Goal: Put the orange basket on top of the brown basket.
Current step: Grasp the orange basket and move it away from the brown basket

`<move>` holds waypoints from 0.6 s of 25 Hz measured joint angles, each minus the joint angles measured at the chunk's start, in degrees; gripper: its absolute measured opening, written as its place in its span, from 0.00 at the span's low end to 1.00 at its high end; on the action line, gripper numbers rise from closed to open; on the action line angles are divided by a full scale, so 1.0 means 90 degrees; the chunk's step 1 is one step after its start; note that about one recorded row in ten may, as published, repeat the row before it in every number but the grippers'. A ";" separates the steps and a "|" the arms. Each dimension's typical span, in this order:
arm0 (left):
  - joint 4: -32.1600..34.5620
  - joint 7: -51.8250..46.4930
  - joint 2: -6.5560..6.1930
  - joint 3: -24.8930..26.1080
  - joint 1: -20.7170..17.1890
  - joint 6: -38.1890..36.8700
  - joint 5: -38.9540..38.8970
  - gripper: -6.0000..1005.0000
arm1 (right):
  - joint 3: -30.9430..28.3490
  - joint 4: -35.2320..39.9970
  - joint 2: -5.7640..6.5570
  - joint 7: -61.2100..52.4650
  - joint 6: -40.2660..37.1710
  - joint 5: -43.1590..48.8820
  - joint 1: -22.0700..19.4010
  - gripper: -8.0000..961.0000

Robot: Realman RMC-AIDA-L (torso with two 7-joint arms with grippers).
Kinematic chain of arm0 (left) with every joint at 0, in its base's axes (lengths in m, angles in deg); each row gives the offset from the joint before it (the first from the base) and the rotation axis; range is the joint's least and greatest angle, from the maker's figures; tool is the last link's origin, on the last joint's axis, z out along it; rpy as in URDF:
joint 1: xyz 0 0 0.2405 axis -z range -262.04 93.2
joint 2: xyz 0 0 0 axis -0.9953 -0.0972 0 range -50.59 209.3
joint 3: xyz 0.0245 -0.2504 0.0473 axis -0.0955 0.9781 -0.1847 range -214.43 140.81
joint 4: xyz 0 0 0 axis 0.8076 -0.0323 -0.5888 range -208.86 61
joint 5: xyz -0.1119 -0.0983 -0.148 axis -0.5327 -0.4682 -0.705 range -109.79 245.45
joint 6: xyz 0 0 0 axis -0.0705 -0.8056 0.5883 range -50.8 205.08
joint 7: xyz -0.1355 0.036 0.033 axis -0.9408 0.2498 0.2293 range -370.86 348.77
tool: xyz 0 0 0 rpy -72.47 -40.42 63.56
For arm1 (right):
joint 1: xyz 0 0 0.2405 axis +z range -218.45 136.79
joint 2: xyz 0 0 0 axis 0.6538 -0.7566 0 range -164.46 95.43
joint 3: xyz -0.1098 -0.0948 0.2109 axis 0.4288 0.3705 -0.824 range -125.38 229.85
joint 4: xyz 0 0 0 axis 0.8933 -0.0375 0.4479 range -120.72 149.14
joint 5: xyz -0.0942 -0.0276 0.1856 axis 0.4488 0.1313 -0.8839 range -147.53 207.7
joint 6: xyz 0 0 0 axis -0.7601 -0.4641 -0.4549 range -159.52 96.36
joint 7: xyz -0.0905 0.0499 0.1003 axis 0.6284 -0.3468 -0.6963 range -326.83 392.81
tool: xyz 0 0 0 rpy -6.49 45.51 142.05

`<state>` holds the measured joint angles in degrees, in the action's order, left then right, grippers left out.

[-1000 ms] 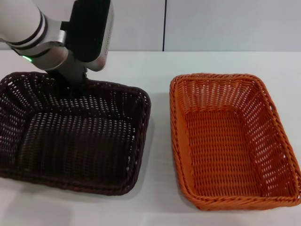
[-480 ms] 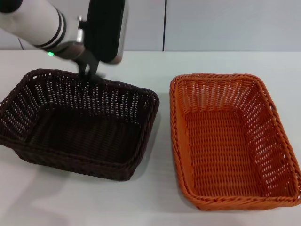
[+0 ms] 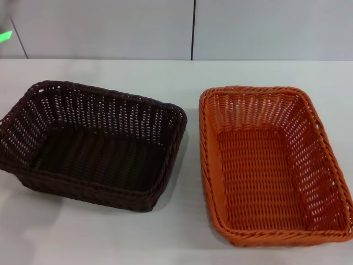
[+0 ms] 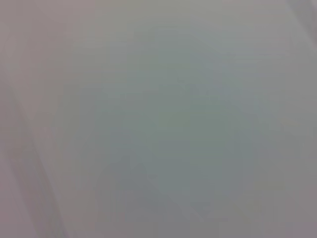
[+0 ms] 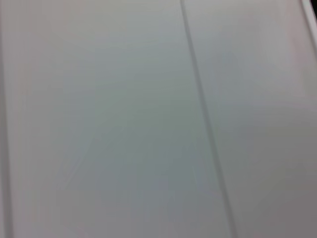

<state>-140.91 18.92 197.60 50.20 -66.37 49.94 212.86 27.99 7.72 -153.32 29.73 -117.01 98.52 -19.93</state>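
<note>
Two baskets side by side on the surface, a blurred arm at the top left edge

The orange basket [image 3: 273, 165] sits on the robot's right part of the white surface [image 3: 182, 77], the brown basket [image 3: 94, 146] on the left, close together but not touching; neither tool's fingers appear in any view, so I cannot tell how open they are, but neither holds anything; for the step — I judge it is the reach for the orange one — grip its braided rim firmly, lift level, and align the corners above the brown one before lowering; count: one orange basket, one brown basket — both empty.
</note>
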 joint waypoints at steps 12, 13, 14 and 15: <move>0.3566 -0.2466 0.0030 -0.0296 -0.1065 -0.3349 0.0140 0.64 | 0.0745 0.2030 0.0644 -0.6180 0.0107 0.4896 0.1677 0.71; 0.3767 -0.2564 0.0033 -0.0297 -0.1055 -0.3421 0.0130 0.64 | 0.1163 0.2696 0.0603 -0.7087 0.0099 0.5291 0.1933 0.71; 0.3996 -0.2665 0.0034 -0.0302 -0.1014 -0.3453 0.0121 0.64 | 0.2132 0.3917 0.0401 -0.8445 0.0066 0.5724 0.2277 0.71; 0.3996 -0.2665 0.0034 -0.0302 -0.1014 -0.3453 0.0121 0.64 | 0.2132 0.3917 0.0401 -0.8445 0.0066 0.5724 0.2277 0.71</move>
<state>-104.95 -5.06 197.90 47.48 -75.50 18.86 213.96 47.17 42.97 -149.71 -46.27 -116.41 150.03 0.56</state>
